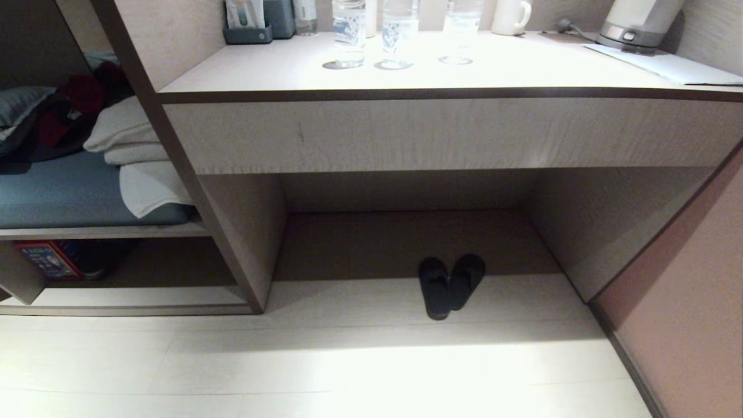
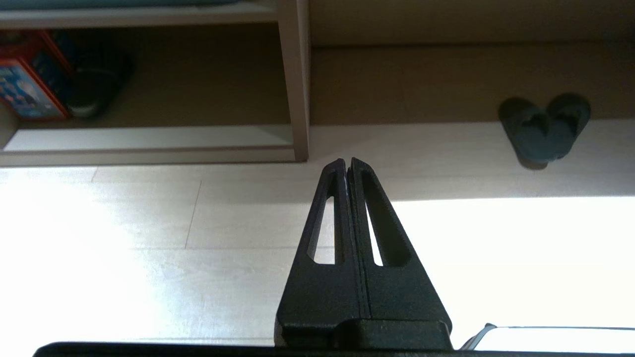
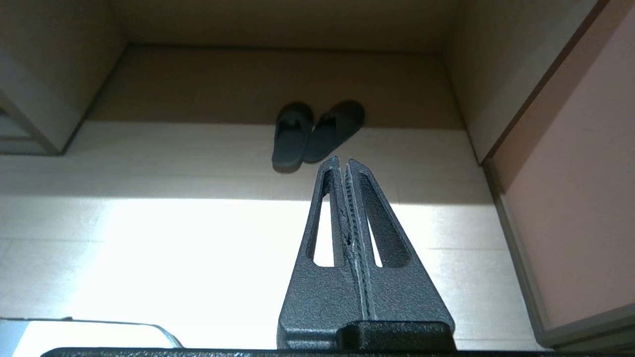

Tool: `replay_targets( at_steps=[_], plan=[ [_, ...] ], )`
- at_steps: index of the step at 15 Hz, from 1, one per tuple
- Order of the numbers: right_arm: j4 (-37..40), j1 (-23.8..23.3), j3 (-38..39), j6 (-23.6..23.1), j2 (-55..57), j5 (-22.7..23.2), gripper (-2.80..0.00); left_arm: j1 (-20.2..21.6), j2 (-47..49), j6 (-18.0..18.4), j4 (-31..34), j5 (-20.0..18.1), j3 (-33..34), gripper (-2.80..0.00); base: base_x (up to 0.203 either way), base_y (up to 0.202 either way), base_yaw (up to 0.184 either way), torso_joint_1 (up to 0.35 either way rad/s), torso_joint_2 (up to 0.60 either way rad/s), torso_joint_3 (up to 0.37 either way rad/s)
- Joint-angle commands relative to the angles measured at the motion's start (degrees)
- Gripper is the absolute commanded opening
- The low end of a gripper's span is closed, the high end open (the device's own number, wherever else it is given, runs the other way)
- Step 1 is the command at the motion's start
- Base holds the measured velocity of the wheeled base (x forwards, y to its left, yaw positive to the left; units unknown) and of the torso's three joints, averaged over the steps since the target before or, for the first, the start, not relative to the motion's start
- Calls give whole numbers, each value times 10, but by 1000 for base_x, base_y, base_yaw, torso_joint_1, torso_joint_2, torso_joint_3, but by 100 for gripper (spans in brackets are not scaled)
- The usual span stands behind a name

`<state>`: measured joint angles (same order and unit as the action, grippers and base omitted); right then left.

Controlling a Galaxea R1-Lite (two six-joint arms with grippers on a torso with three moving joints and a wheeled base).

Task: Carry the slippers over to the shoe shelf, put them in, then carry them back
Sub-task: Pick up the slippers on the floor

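The dark slippers lie side by side on the pale floor at the mouth of the desk alcove, toes toward the back; they also show as slippers and slippers in the wrist views. The shoe shelf is the low open compartment at the left under the blue-cushioned bench, also seen as the shoe shelf. My left gripper and right gripper are both shut and hold nothing, above the floor short of the slippers. Neither arm shows in the head view.
The desk top carries glasses, a mug and a kettle. Folded towels and clothes lie on the blue cushion. A red-blue box and a dark shoe sit inside the shelf. A pinkish wall bounds the right.
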<state>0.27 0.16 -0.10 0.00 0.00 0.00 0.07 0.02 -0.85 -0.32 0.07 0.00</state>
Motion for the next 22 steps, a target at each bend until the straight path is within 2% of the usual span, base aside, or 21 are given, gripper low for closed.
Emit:
replay_targets(
  at_steps=[1,22],
  plan=[
    [0,0,0,0,0,0,-280,0,1,0,0,0,0,-280,0,0,0,12,-2,-188],
    [0,0,0,0,0,0,-280,0,1,0,0,0,0,-280,0,0,0,2,2,-197]
  ],
)
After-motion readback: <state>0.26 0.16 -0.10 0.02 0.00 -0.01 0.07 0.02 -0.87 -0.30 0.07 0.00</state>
